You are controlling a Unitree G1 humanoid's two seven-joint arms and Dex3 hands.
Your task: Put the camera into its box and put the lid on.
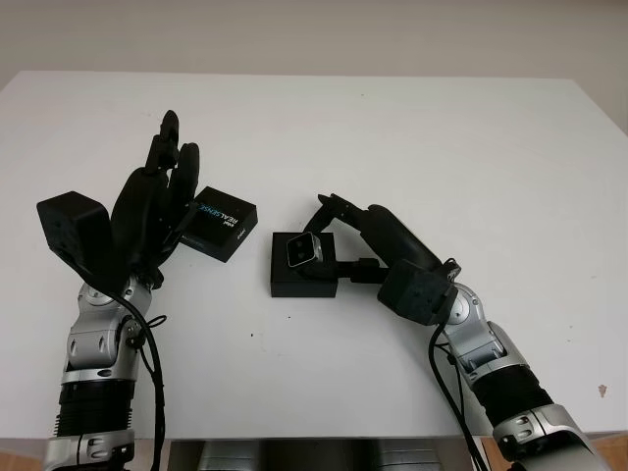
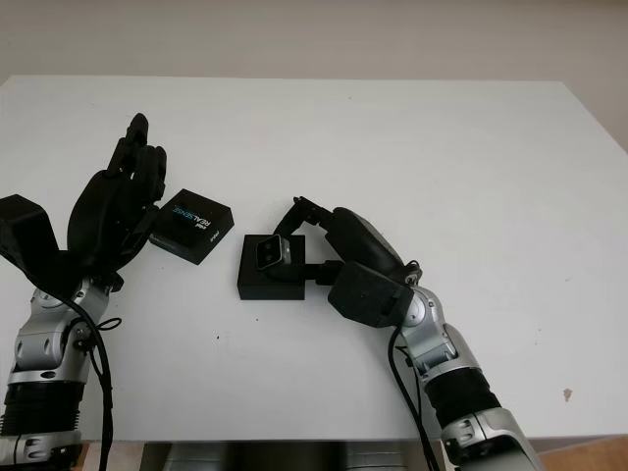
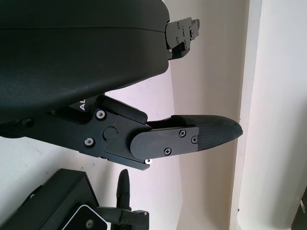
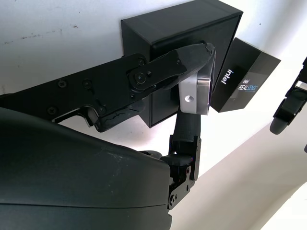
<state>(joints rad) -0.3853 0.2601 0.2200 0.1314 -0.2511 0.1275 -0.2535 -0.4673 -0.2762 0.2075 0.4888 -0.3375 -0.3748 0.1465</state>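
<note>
Left eye view is showing you the table (image 1: 412, 137), where your right hand (image 1: 339, 240) is pinching the camera (image 1: 302, 249) over the open box (image 1: 303, 278), so you are needing to seat it while your open left hand (image 1: 147, 211) is waiting beside the lid (image 1: 222, 224).

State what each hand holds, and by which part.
The right hand pinches the silver camera by its end faces, over the open box. The left hand is open beside the lid, holding nothing.

We can read the print on the lid (image 1: 220, 224), and the right hand (image 1: 368, 245) partly covers the camera (image 4: 194, 96).
</note>
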